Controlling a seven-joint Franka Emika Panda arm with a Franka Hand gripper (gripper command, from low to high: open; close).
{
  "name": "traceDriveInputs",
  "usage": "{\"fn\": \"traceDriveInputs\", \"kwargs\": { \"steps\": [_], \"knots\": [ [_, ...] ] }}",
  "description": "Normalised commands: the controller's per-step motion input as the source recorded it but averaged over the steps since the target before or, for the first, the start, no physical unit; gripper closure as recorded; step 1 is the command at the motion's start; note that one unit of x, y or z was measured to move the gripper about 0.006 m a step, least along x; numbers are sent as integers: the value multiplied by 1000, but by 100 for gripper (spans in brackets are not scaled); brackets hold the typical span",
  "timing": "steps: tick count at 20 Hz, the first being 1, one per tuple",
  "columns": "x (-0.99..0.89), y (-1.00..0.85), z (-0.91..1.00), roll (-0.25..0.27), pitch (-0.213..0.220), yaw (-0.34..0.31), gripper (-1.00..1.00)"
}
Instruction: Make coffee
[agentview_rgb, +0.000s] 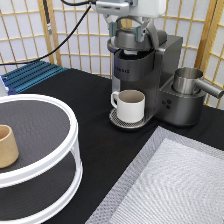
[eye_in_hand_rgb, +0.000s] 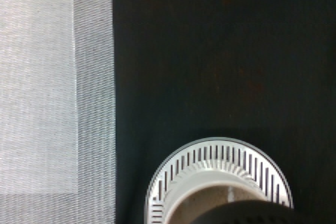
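Note:
My gripper (agentview_rgb: 128, 31) is at the exterior view's top, right over the head of the dark grey coffee machine (agentview_rgb: 145, 75). Its fingers (agentview_rgb: 113, 25) stand spread apart on either side of the machine's rounded lid (agentview_rgb: 129, 40), with nothing held between them. A white handled mug (agentview_rgb: 130, 105) stands on the round drip tray (agentview_rgb: 120, 121) under the spout. The wrist view looks down on the slotted drip tray (eye_in_hand_rgb: 217, 160) and the mug's rim (eye_in_hand_rgb: 196, 192). The coffee pod is hidden or out of view.
A steel milk jug (agentview_rgb: 187, 80) sits on the machine's right side. A white two-tier round stand (agentview_rgb: 45, 165) at the left carries a tan handleless cup (agentview_rgb: 7, 146). A grey woven mat (agentview_rgb: 175, 185) lies at the bottom right, also in the wrist view (eye_in_hand_rgb: 52, 100).

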Motion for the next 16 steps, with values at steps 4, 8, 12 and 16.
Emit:
{"fn": "traceDriveInputs", "kwargs": {
  "steps": [4, 8, 12, 16],
  "knots": [
    [105, -411, 402, 10, 51, 66, -100],
    [-77, 25, 1000, -25, 25, 3, -100],
    [-237, 608, 1000, -48, -7, 0, -100],
    [58, 906, 827, -90, 3, 7, -100]
  ]
}}
